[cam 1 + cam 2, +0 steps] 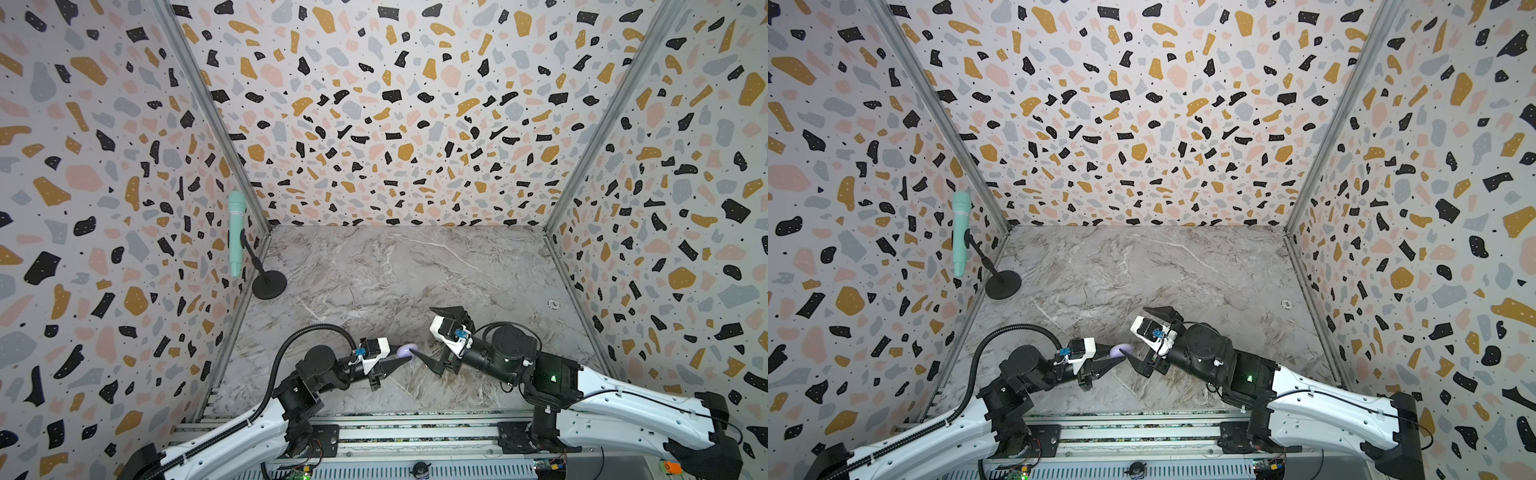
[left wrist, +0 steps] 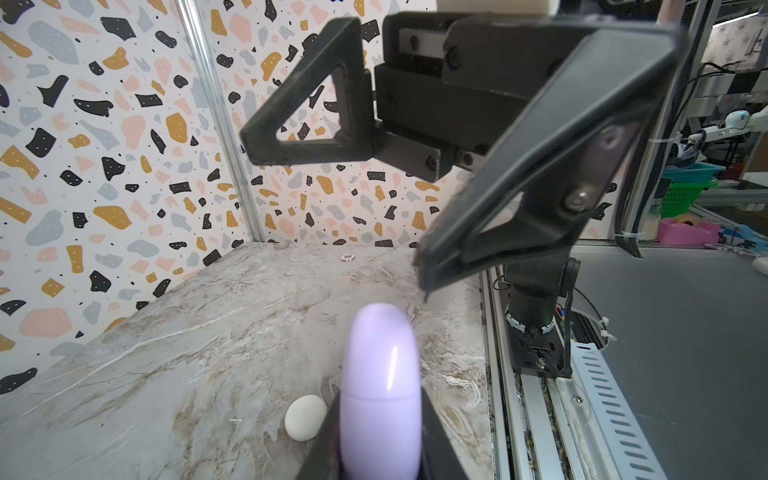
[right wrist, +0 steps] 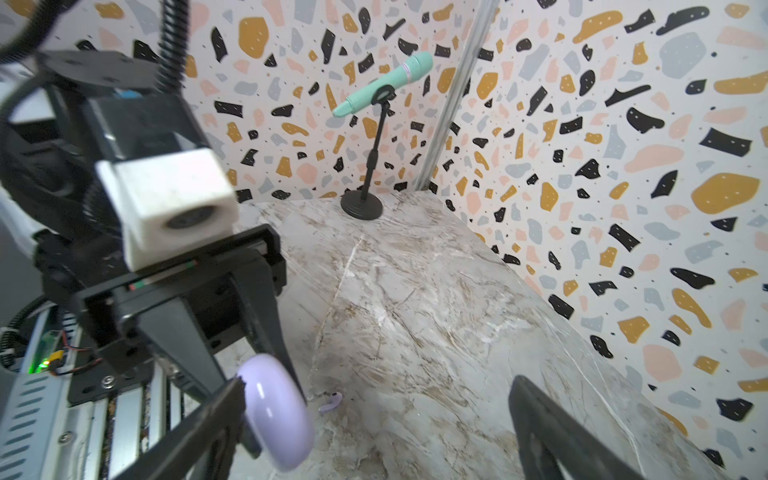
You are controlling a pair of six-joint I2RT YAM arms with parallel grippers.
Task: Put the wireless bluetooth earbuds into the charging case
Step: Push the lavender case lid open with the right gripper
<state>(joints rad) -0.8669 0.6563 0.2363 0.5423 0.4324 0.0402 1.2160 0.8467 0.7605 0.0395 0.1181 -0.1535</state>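
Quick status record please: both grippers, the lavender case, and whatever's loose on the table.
left gripper: shut on lavender case, held edge-on
right gripper: open, one fingertip at the case's rim, contact unclear
lavender case: lid closed
lavender earbud: loose on table near the held case
white case: lying on table, closed
microphone stand: far left corner
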